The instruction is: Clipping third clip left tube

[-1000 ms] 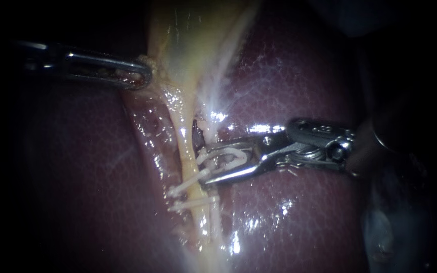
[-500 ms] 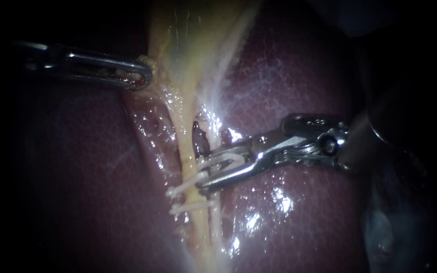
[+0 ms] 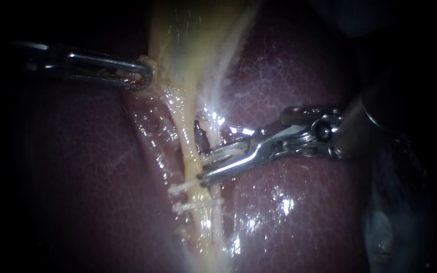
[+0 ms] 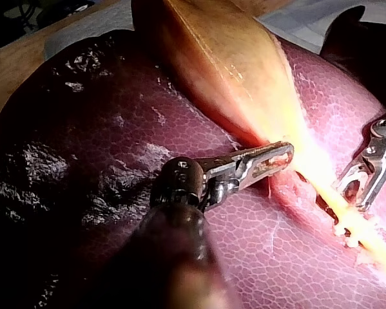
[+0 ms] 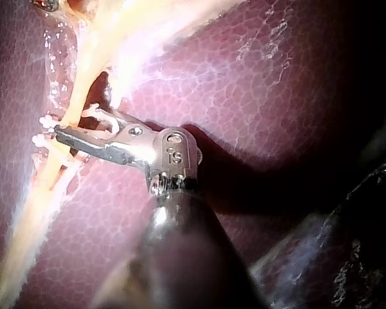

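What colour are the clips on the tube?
White clips on the pale yellow tube; clearest in the endoscope view.

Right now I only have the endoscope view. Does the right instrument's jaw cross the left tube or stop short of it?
Observer: Right wrist view: the right instrument, jaws parted with the open new clip between them, has its lower jaw lying across the left tube, tip beside the seated clips.
Operator: Left instrument's hold?
Observer: Left wrist view: the left instrument has its jaws shut on the edge of the gallbladder, which widens well beyond them.
Operator: Surroundings?
Observer: A wooden bench and a pale cloth lie beyond the liver.
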